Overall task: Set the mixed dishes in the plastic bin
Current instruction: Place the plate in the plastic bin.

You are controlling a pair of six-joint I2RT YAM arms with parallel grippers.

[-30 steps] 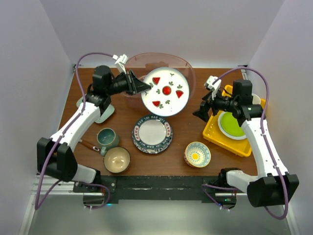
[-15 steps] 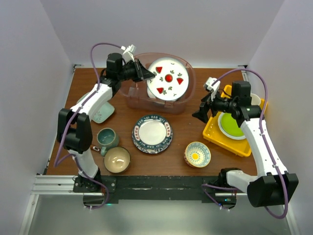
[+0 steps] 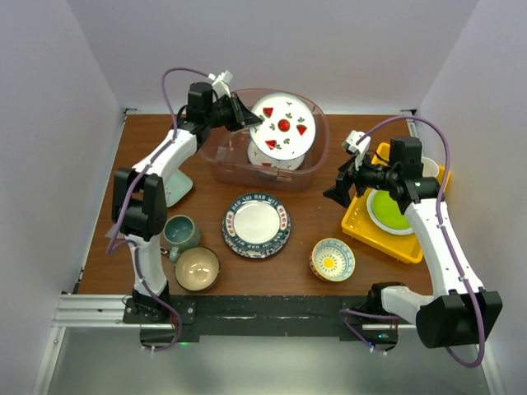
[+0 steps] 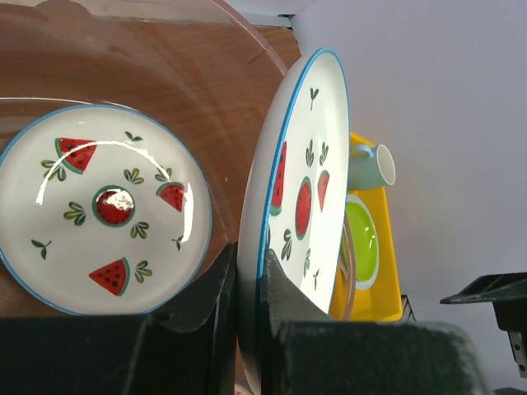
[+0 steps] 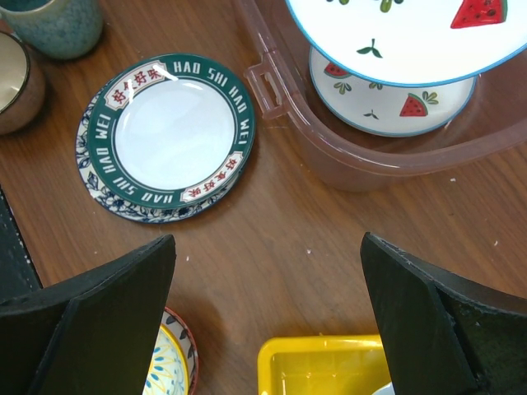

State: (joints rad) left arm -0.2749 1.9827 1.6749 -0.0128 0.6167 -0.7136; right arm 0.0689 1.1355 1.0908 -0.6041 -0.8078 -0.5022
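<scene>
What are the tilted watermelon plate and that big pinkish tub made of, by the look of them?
The tilted watermelon plate looks like glazed ceramic: it has a glossy white surface with bright highlights, painted fruit and a blue rim line. Hard plastic can't be ruled out by sight. The tub looks like thin translucent plastic: the wooden table shows through its walls, and a handle is moulded into the rim.

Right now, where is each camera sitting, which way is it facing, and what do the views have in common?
Top external: above and behind the bases, looking down at the table; both arms show, with left gripper and right gripper.
Left wrist: looks along its fingers, clamped on the watermelon plate, into the plastic bin.
Right wrist: looks down past its open fingers at the green-rimmed plate.
Shared: all three show that plate above the bin.
</scene>
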